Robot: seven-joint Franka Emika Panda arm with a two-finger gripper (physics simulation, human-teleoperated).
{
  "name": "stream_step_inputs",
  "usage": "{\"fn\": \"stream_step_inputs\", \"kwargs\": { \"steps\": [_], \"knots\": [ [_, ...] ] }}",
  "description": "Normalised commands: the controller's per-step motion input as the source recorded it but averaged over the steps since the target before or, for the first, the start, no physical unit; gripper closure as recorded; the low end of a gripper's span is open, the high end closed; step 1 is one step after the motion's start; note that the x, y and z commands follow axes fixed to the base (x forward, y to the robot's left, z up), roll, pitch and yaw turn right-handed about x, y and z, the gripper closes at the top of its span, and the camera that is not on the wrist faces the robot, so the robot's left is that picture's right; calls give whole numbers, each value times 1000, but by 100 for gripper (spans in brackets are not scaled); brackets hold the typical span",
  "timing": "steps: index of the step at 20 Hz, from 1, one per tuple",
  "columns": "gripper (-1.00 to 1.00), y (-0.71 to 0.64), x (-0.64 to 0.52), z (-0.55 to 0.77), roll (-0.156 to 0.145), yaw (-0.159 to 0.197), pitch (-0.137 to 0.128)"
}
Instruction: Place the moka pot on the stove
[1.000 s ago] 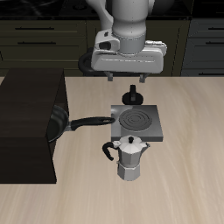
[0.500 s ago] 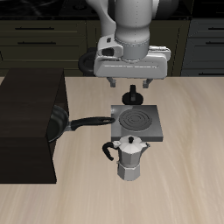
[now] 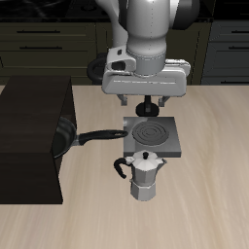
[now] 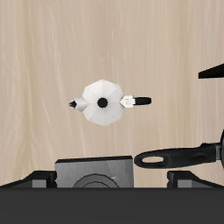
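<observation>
Your two-finger gripper (image 3: pixel 144 100) hangs with jaws spread wide and empty above the flat grey stove (image 3: pixel 152 136). The small silver faceted moka pot (image 3: pixel 144 176) stands upright nearer the table's front edge, just beside the stove and well clear of the jaws.

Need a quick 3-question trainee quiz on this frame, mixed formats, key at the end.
1. True or false: the moka pot already sits on the stove.
2. Multiple choice: the frying pan handle points toward A) the stove, B) the table's front edge, C) the cabinet.
3. Fill in: the gripper hangs above the table, holding ____.

Key:
1. False. The pot stands on the table, just in front of the stove, nearer the front edge.
2. A.
3. Nothing; the pot is apart from it, seen from above in the wrist view.
</observation>
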Motion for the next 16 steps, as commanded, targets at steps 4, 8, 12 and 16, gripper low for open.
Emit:
{"fn": "stream_step_inputs", "kwargs": {
  "steps": [4, 8, 12, 16],
  "knots": [
    [-100, 83, 228, -60, 6, 6, -7],
    [-100, 12, 136, -64, -7, 4, 3],
    [-100, -9, 150, -46, -3, 0, -3],
    [-100, -5, 66, -106, -6, -13, 9]
  ]
}}
